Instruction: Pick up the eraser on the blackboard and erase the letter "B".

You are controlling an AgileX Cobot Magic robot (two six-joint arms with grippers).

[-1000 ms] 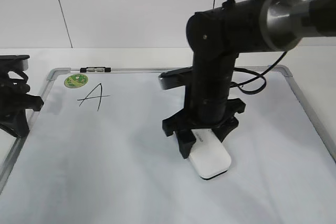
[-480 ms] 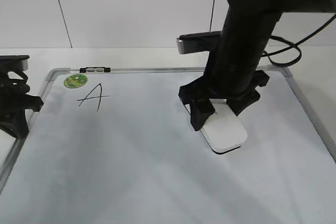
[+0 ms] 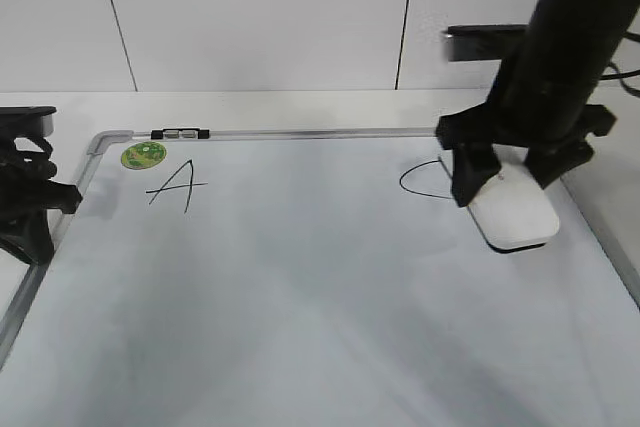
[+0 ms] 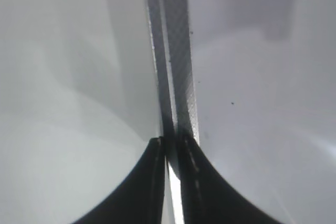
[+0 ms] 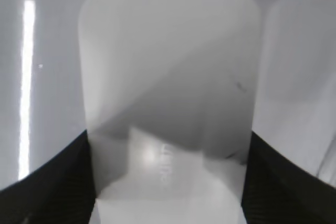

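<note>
— Where was the eraser [image 3: 514,212] when you looked?

— Clamped in the right gripper [image 3: 512,179], its two black fingers pressed against the long sides. It was held above the whiteboard [image 3: 300,297] near the right-hand frame, just beside a curved black stroke [image 3: 420,183] that I took for the "C".

— And the letter "B"?

— I could not find it. The only marks showing were the "A" [image 3: 178,186] near the left end and that curve by the eraser. The middle of the board looked bare, so I judged the wiping was done or close to it, with the eraser being carried off to the side.

— So what did the next move call for?

— Keeping clear of that curve, I'd say, then setting the eraser flat and letting go.

— The other arm?

— The left gripper [image 4: 169,153] rested on the board's left frame, fingertips nearly touching, holding nothing.

— What was the stuff like?

— The eraser was a smooth white plastic block with rounded corners, grey lettering on top and a dark lower edge. The board was glossy white in a grey metal frame with rounded corners, a small clip [image 3: 181,133] and a round green sticker [image 3: 145,154] at the top left.
</note>
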